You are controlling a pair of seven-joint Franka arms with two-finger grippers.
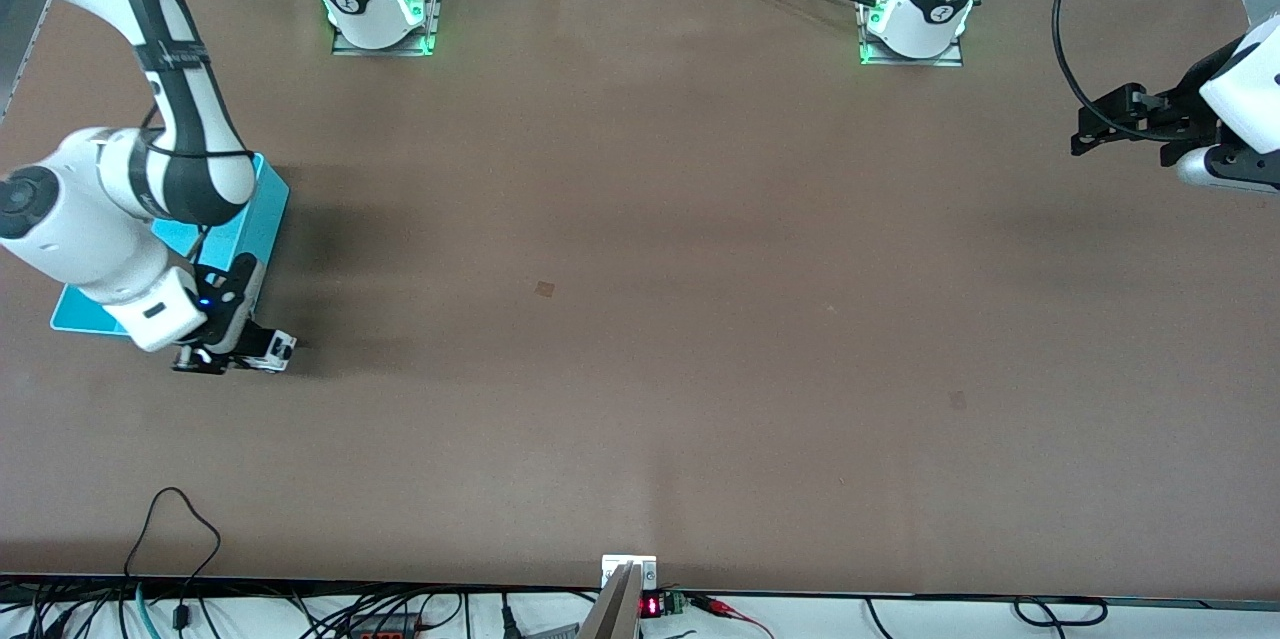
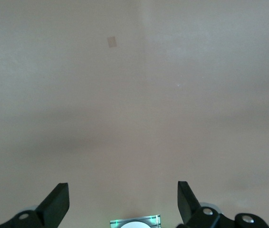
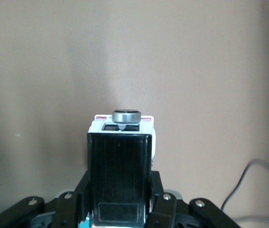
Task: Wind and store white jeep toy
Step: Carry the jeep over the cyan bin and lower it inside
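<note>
While the jeep sits clamped in the right gripper, black roof panel facing the wrist camera and the grey spare wheel at its end, the step in hand reads as carrying it to storage

Item: jeep. White body, black roof, red trim by the spare wheel. Location: between the right fingers, well above the table, just beside the corner of the bin that lies nearest the front camera. From the front it shows only as a small white and dark shape at the fingertips

Item: right gripper. Closed on the jeep's sides, wrist angled down. The wheels are clear of the table

Item: bin. Cyan, shallow, at the right arm's end of the table, mostly covered by that arm. Contents hidden

Item: left gripper. Fingers spread wide, holding nothing, up over the left arm's end of the table, well apart from the jeep; that arm waits

Handling note, as judgement: if the spring is wound, keep the grip firm and the wheels off the surface, lift clear of the bin wall, bring the jeep over the bin's open middle, lower it, then let go. A release at the rim risks the toy tipping out or running off
</note>
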